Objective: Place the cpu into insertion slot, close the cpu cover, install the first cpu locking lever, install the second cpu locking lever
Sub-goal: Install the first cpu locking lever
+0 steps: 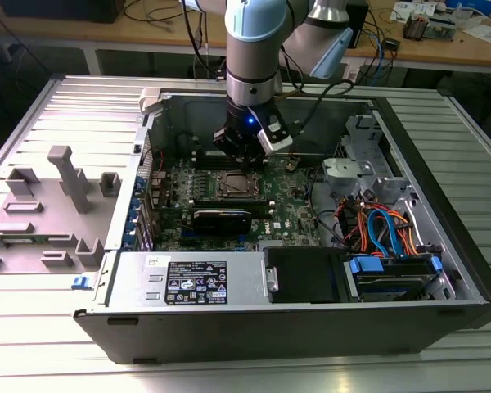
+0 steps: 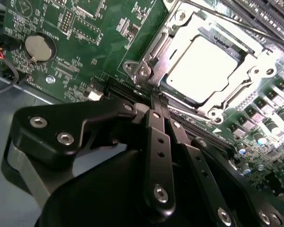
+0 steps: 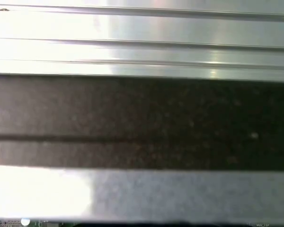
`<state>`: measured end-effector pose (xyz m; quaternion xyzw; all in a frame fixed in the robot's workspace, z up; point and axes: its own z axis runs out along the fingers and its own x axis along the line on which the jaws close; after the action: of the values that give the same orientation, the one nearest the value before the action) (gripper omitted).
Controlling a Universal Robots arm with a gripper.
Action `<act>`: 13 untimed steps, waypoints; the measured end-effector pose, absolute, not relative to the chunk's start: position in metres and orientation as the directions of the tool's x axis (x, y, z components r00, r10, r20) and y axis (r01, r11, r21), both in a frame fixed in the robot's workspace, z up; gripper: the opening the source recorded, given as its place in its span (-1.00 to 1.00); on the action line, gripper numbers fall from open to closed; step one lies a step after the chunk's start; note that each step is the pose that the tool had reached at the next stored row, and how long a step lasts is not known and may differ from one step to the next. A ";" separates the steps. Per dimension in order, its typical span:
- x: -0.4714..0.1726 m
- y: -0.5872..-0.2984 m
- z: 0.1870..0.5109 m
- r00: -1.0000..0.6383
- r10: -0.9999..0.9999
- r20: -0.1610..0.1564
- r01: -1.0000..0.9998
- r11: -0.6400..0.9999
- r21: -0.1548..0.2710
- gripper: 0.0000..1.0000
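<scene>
Open computer case (image 1: 442, 246) lying on a ribbed metal table (image 1: 33, 344), with the arm reaching down into it over the green motherboard (image 1: 303, 205). In the second wrist view the gripper (image 2: 160, 105) has its two black fingers (image 2: 154, 142) pressed together, nothing visible between them, their tips just beside the near edge of the insertion slot (image 2: 149, 71). The cpu (image 2: 206, 66) lies flat in that slot, its pale metal top showing through the window of the cpu cover (image 2: 255, 71), which appears folded down over it; the cover's frame reads as level with the socket, though whether it is fully seated cannot be told. A thin metal rod, probably one locking lever (image 2: 236, 28), runs along the far side of the socket; whether it is latched is unclear. A coin battery (image 2: 39, 47) sits on the board well apart from the socket. In the exterior view the gripper (image 1: 244, 151) hangs directly beside the socket (image 1: 233, 185), with a black graphics card (image 1: 221, 219) nearer the camera. Handling, as a judgement: the chip is light, rigid and smooth, with a fragile contact face, best taken by opposite edges; the cover is thin stiff sheet metal, best pushed at its free edge; the levers are springy wire, best pressed near their ends.
</scene>
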<state>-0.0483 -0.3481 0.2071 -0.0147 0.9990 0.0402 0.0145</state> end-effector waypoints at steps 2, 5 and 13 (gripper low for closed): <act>-0.048 -0.348 0.207 -0.999 -0.028 -0.030 -0.031 0.997 0.077 -0.79; -0.048 -0.348 0.206 -0.999 -0.029 -0.030 -0.031 0.997 0.071 -0.79; -0.048 -0.348 0.203 -0.999 -0.029 -0.028 -0.030 0.998 0.053 -0.79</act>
<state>-0.0484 -0.3483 0.2032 -0.0149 0.9994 0.0268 0.0138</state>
